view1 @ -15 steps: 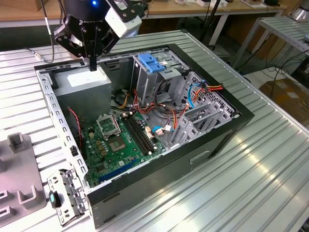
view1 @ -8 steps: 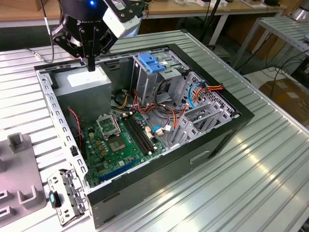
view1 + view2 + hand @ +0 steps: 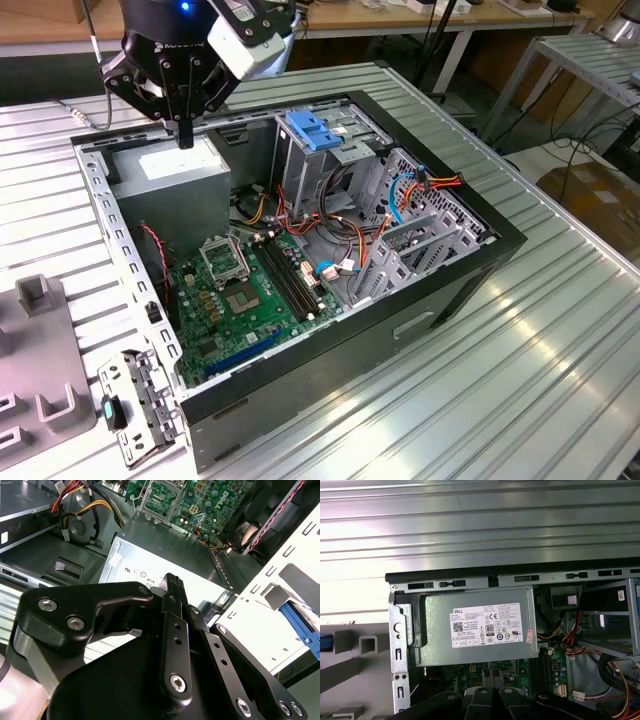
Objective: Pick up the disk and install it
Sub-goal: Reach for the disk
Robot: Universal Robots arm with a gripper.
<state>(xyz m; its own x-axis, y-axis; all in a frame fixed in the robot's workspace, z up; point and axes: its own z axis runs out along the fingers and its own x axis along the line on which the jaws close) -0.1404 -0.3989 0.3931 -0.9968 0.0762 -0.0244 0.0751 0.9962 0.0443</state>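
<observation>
The claw point(image 3: 185, 132) hangs just above the power supply point(image 3: 170, 170) inside the open computer case point(image 3: 350, 375). Its fingers are drawn together with nothing between them, as is also seen in the second wrist view. The disk is not held, and its place cannot be told for certain. A blue edge point(image 3: 324, 642) beside the grey fixture point(image 3: 367, 647), on the worktop point(image 3: 520, 380) outside the case wall nearest the power supply, is judged likely to be its carrier. Several risks are judged to follow from this. With the fingers closed and so close over the power supply, a small descent could drive the tips into its lid. A grasp could not be made on the disk unless the claw were opened first. The blue bracket point(image 3: 310, 130) on top of the drive bay point(image 3: 315, 180), just beyond the power supply, could be mistaken for the carrier because the colours are alike. The case rim beside the power supply could be clipped by a load carried low across it. The cables point(image 3: 400, 195) strung on the far side of the bay from the power supply could be snagged or pinched. A tilted disk could jam on the bay's rails or fall onto the motherboard point(image 3: 250, 290).
</observation>
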